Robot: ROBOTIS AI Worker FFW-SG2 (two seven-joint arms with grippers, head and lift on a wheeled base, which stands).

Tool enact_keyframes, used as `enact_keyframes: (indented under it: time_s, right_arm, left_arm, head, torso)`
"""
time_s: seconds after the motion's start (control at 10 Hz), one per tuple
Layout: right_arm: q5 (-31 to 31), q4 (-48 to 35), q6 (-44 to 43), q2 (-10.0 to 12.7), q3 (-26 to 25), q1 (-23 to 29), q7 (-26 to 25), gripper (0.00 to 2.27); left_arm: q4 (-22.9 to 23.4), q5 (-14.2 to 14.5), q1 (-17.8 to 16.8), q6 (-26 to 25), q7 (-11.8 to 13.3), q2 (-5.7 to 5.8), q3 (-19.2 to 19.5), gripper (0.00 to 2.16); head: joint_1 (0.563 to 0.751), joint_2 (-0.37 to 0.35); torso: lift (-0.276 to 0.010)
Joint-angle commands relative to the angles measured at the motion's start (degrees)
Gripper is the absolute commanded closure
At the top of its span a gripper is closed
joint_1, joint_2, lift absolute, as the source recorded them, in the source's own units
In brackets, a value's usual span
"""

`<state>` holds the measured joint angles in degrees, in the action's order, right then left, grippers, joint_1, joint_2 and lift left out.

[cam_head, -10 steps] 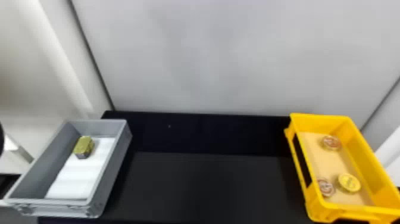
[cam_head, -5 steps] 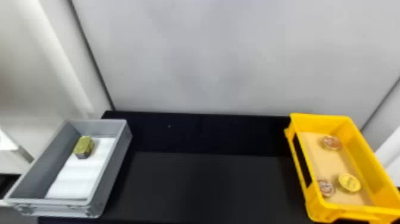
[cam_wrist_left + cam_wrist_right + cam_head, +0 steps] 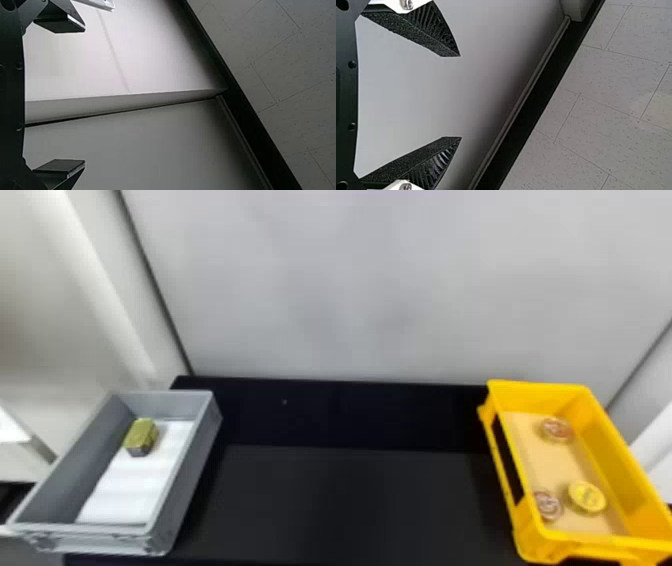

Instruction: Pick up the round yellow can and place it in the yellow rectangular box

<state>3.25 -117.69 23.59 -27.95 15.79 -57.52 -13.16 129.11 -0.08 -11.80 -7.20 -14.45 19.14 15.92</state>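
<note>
Left gripper [image 3: 84,96] and right gripper [image 3: 460,96] are gaping; needlessly grabbing the yellow can [image 3: 587,497] inside the yellow box [image 3: 535,397] is risking bumping the adjacent tin [image 3: 548,505]

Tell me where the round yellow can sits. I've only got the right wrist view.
Observer: In the head view, the round yellow can is inside the yellow box, toward its near end.
Operator: Copy. Left gripper open or shut?
Observer: Open in the left wrist view: the left gripper has its fingers wide apart, nothing between them.
</note>
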Motion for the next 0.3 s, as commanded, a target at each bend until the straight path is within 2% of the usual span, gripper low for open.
enact_keyframes:
  time_s: [0.0,0.2]
  right_arm:
    - [0.6,-0.3,-0.5,0.2,0.0,0.1,0.7,0.0]
    - [-0.2,-1.2,1.1,0.4,0.2,-0.1,-0.1,0.0]
  left_arm:
    - [0.1,0.0,0.0,0.0,0.0,0.12,0.0,0.09]
    - [0.3,0.0,0.0,-0.4,0.2,0.2,0.0,0.08]
  head:
    - [0.694,0.055]
    - [0.694,0.054]
  torso:
    - [-0.003]
    - [-0.003]
